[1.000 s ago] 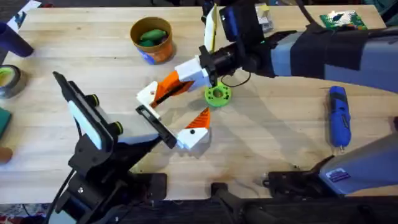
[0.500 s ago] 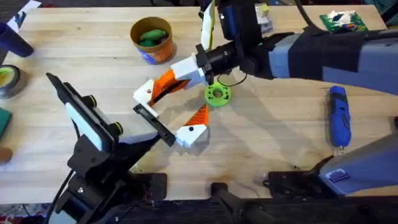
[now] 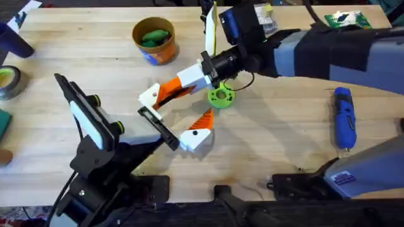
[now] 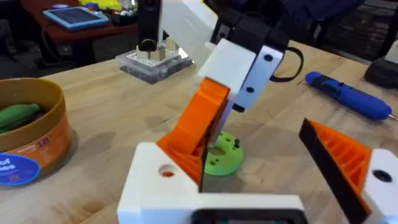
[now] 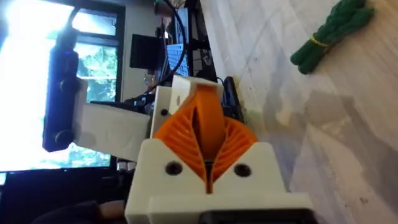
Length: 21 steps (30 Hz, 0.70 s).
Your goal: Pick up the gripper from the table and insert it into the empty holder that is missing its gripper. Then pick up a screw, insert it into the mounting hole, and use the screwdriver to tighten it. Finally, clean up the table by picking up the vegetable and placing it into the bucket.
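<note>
right claw [image 3: 151, 96] well apart from vegetable [image 3: 153, 36] inside bucket [image 3: 165, 53]

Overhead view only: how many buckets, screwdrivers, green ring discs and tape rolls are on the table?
bucket: 1
screwdriver: 1
green ring disc: 1
tape roll: 1
Total: 4

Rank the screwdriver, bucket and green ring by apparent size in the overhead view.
1. Screwdriver, longest.
2. Bucket, a little shorter across but wider; it lies farther from the camera, so the top two are unsure.
3. Green ring, clearly smallest.
</note>
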{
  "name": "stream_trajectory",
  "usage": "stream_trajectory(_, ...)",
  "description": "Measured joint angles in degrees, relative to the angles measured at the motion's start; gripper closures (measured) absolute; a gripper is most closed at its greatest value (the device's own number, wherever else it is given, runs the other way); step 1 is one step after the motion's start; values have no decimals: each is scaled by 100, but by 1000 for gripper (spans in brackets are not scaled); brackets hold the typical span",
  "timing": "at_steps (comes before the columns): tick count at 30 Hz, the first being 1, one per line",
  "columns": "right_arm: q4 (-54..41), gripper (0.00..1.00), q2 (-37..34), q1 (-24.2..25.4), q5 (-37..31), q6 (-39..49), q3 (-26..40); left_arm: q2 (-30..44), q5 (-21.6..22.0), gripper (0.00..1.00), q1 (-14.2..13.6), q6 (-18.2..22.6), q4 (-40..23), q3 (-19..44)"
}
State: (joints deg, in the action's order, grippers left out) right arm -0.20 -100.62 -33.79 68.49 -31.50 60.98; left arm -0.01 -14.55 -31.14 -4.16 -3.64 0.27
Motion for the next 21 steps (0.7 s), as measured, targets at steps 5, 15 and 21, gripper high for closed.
stream_trajectory(5, -62, 992, 0, 32, 83, 345, 1, 0, -86, 10, 0, 4, 10, 0)
stream_trajectory(15, -72, 993, 0, 56, 128, 540, 1, 0, -240, 10, 0, 8, 21, 0)
stream_trajectory(21, -69, 993, 0, 56, 128, 582, 1, 0, -258, 10, 0, 10, 22, 0)
